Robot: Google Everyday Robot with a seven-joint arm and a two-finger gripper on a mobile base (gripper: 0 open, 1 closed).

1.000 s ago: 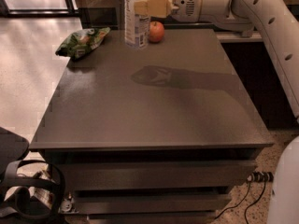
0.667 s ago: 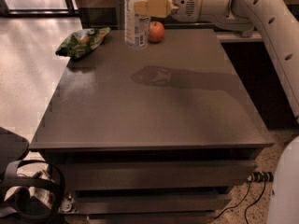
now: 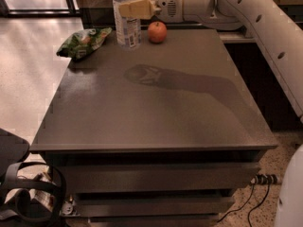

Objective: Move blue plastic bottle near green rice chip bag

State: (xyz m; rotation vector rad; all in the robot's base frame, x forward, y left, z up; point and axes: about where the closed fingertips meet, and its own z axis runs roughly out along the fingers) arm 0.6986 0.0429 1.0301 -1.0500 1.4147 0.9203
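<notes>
The blue plastic bottle (image 3: pixel 127 20) is upright at the far edge of the table, its top cut off by the frame. Its base is at or just above the table top; I cannot tell which. My gripper (image 3: pixel 136 7) reaches in from the right and is shut on the bottle's upper body, with a cream finger (image 3: pixel 137 8) across its front. The green rice chip bag (image 3: pixel 84 42) lies at the table's far left corner, a short gap left of the bottle. A red-orange apple (image 3: pixel 157 32) sits just right of the bottle.
The grey table (image 3: pixel 151 108) has drawers below its front edge. My white arm (image 3: pixel 255 18) spans the far right side. A dark chair (image 3: pixel 14 174) stands at the lower left, and cables (image 3: pixel 258 193) lie on the floor at the lower right.
My gripper has moved the bottle a little to the left, away from the apple and closer to the green bag. The bag and apple have not moved.
</notes>
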